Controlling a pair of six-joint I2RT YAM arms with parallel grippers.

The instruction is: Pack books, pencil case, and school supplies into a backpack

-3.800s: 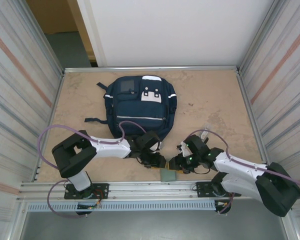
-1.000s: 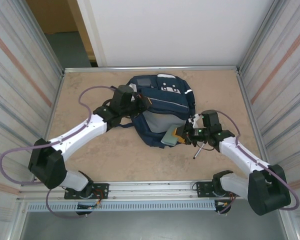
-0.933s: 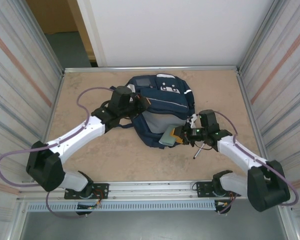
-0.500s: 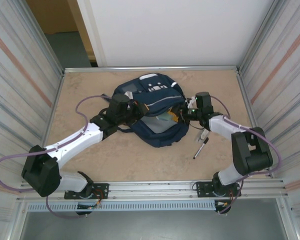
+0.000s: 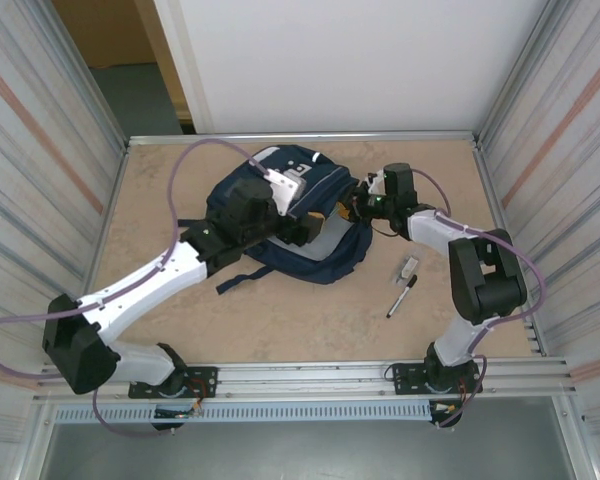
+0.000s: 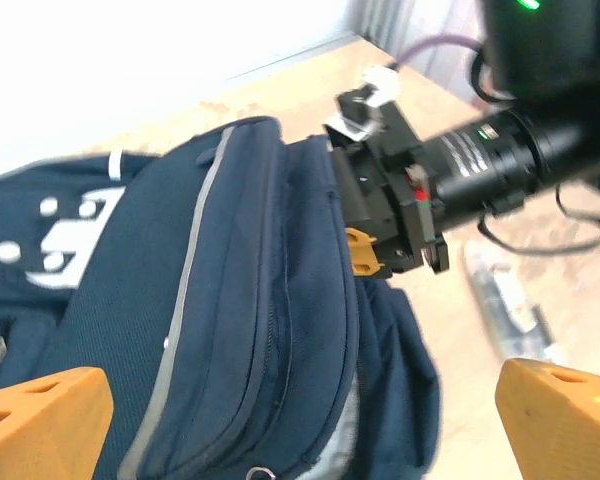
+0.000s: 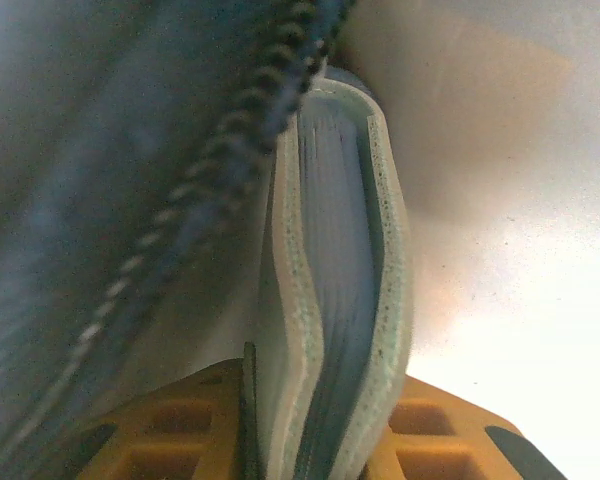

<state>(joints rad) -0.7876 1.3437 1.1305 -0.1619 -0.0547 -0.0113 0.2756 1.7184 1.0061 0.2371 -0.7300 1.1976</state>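
The navy backpack (image 5: pixel 310 205) lies tipped over mid-table, its pale lining showing at the mouth. My left gripper (image 5: pixel 296 230) hovers over the backpack (image 6: pixel 230 300), open, its orange fingertips (image 6: pixel 40 420) wide apart with nothing between them. At the bag's right edge, my right gripper (image 5: pixel 364 205) is shut on the grey-green booklet (image 7: pixel 340 300), which stands edge-on between its orange fingers (image 7: pixel 435 440) right beside the bag's zip (image 7: pixel 220 160). The right gripper (image 6: pixel 385 245) also shows pressed against the bag. The black marker pen (image 5: pixel 400 297) and the clear packet (image 5: pixel 408 267) lie on the table. The books and pencil case are out of view.
Corrugated metal walls close in the left and right sides, and a white panel stands behind the table's far edge (image 5: pixel 300 137). Bare table lies in front of the backpack. The blurred clear packet (image 6: pixel 505 300) lies to the right of the bag.
My left gripper has opened and let go of the backpack. The right gripper has carried the booklet farther back along the bag's right edge. The backpack is still in roughly the same place.
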